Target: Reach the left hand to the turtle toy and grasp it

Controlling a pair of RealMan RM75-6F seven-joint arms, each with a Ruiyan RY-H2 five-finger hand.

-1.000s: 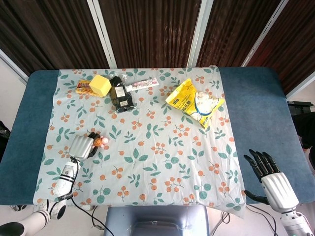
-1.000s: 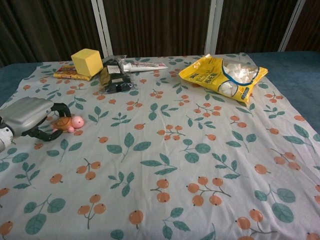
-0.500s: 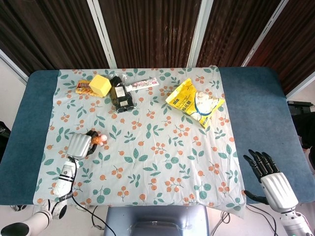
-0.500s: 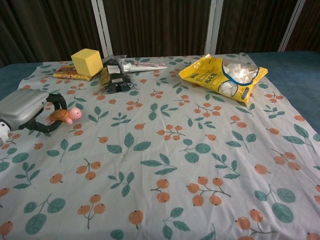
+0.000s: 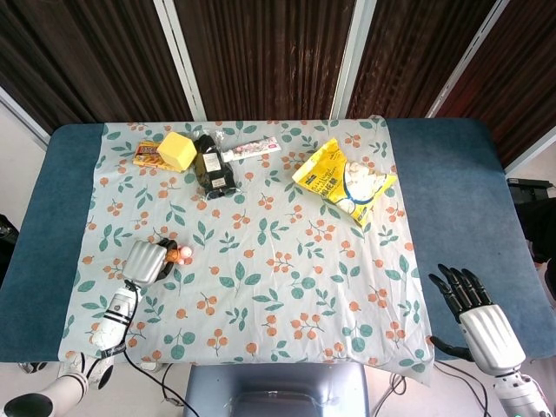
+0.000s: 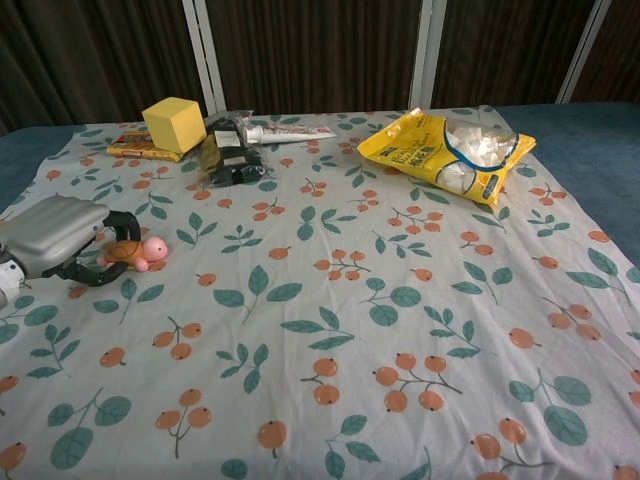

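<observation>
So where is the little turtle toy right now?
The turtle toy sits on the table's left side, in the fingers of the left robot hand.

Left hand [image 6: 55, 237] fingers cover turtle toy [image 6: 135, 251] shell; grip seemingly closed, unclear.

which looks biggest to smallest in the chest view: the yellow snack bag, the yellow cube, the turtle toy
1. yellow snack bag, clearly the largest.
2. yellow cube, though it sits farther back, which shrinks it.
3. turtle toy, smallest as seen; part of it is hidden within the left hand, so its rank below the cube is less certain.
</observation>
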